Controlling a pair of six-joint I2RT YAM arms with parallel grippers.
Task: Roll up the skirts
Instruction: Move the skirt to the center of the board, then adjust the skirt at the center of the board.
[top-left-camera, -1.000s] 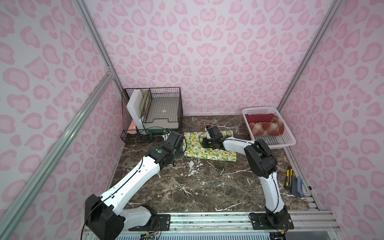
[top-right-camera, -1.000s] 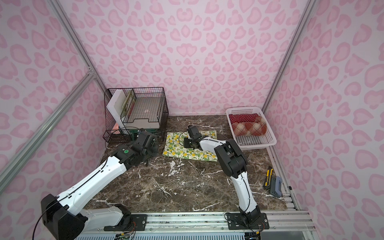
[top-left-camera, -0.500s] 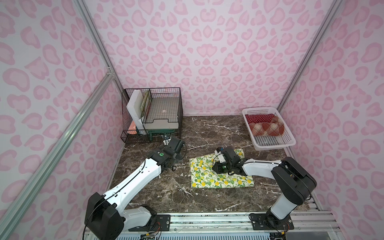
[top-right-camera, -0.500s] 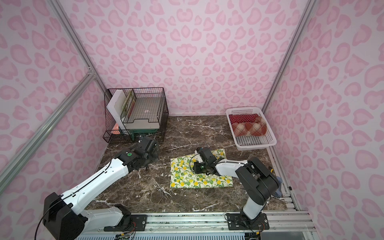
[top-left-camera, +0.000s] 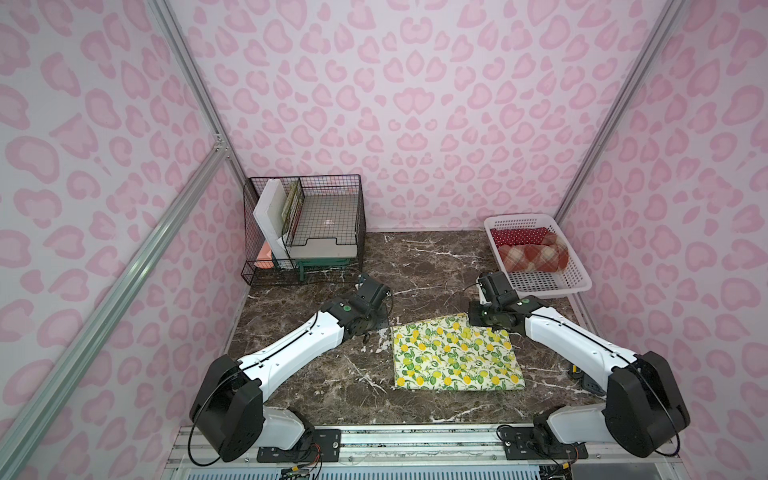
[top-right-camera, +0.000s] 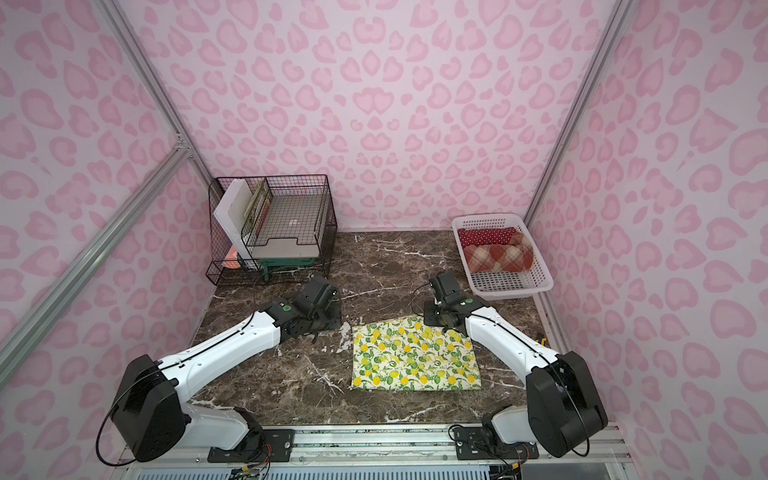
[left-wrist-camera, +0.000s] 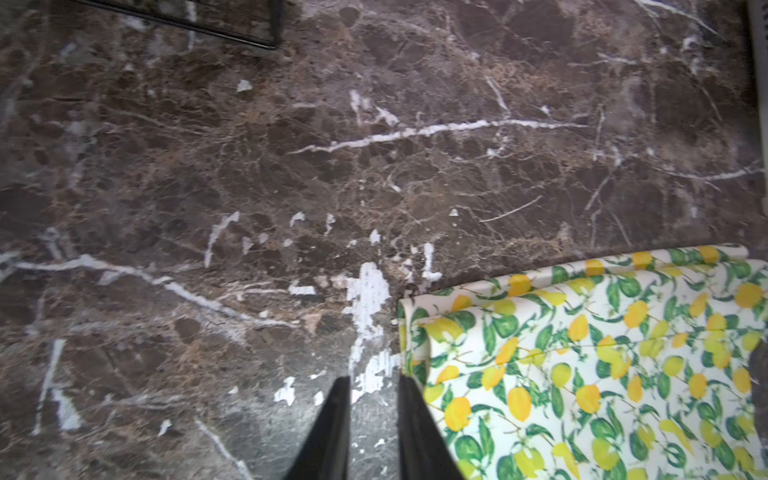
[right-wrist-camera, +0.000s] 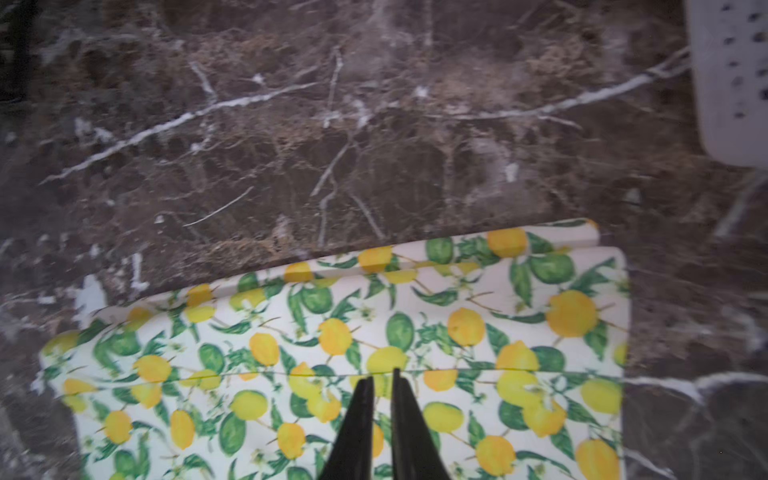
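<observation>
Marble, dark brown with white veins, makes up the tabletop, and the lemon skirt lies spread flat on it, a little right of centre in the lower half of both top views. Its upper edge is turned over into a narrow fold, which shows best in the right wrist view.

The left gripper sits low over bare marble just beside the skirt's upper left corner. Its black fingers are drawn close together with nothing between them, and one finger overlaps the cloth's edge in the left wrist view. Whether it touches the cloth cannot be told.

The right gripper points down over the skirt near its upper right corner. Its fingers are closed to a thin slit, with the tips at a crease in the fabric. Whether any cloth is pinched between them cannot be told.

At the right of both top views, above the skirt, stands the white basket. The polka-dot skirt lies rolled at its upper end, and the plaid skirt lies rolled just below, touching it. The basket's lower part is bare.

A black wire rack stands at the upper left of the tabletop, well apart from the skirt.
</observation>
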